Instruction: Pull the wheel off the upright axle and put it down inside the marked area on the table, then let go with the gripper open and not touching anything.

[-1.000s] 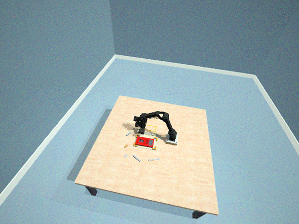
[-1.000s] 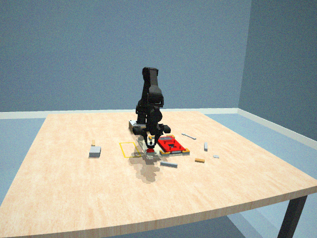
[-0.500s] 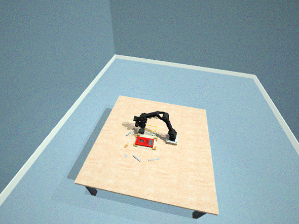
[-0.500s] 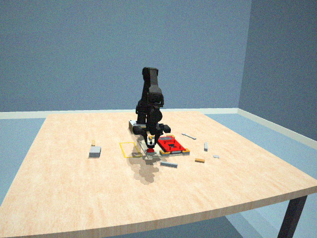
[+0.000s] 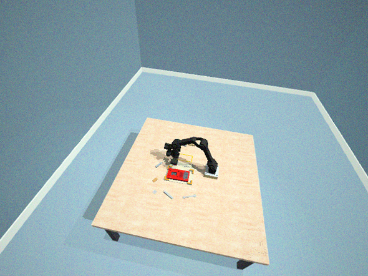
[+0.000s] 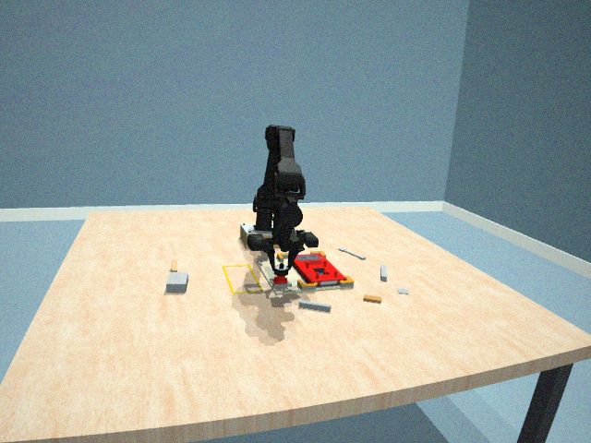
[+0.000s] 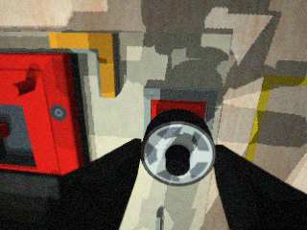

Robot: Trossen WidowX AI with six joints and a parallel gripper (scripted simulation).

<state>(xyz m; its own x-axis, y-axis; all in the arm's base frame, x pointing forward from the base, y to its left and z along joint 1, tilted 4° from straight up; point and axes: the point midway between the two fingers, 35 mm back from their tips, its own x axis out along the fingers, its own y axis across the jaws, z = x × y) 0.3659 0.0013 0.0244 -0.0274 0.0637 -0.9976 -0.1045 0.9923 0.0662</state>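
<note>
The black wheel with a pale spoked face (image 6: pixel 280 270) (image 7: pixel 203 156) is upright on its axis above a red block (image 6: pixel 280 280) (image 7: pixel 178 104) on a pale plate. The dark end of the axle (image 7: pixel 177 160) shows in the wheel's centre. Whether the wheel has risen along the axle cannot be told. My gripper (image 5: pixel 173 162) (image 6: pixel 281 269) (image 7: pixel 177 149) points down and is shut on the wheel, one finger on each side. The marked area, a yellow outline (image 5: pixel 192 158) (image 6: pixel 228 279) (image 7: pixel 257 120), lies on the table beside the plate.
A red board (image 5: pixel 180 171) (image 6: pixel 333 275) (image 7: pixel 69 139) with upright pegs sits between orange corner brackets (image 7: pixel 107 67) close beside my gripper. A grey box (image 6: pixel 176 281) stands beyond the yellow outline. A grey bar (image 6: pixel 314 306), an orange piece (image 5: pixel 154 180) (image 6: pixel 372 298) and a wrench (image 5: pixel 189 196) (image 6: pixel 352 253) lie around.
</note>
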